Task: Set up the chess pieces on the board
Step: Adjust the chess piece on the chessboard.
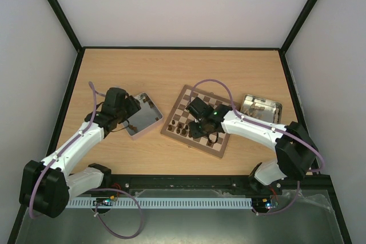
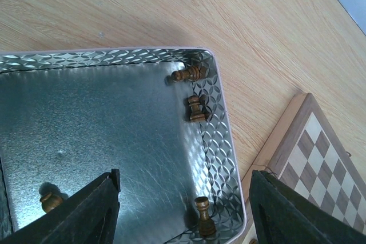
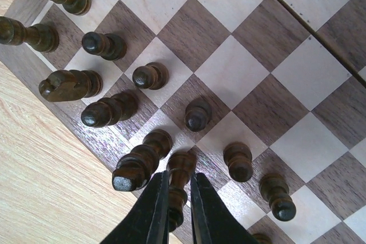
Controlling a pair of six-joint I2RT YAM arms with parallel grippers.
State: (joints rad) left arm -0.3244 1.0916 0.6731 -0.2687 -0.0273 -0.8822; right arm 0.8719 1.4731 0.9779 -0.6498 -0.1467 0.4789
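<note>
Pinched narrow in right gripper (image 3: 178,201): dark chess piece (image 3: 180,171), long axis upright, straight below fingers, over near-left rows of board (image 3: 240,78) (neighbours crowd close). Left gripper (image 2: 183,210) spread wide above tray (image 2: 220,135); spare pieces (image 2: 195,108) far-right inside.

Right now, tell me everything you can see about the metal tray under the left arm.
The metal tray is rectangular, shiny silver, with diamond-embossed walls and rounded corners. It sits flat on the wooden table beside the chessboard. Four dark wooden chess pieces are inside, three along one wall. The left gripper hovers open above it.
</note>
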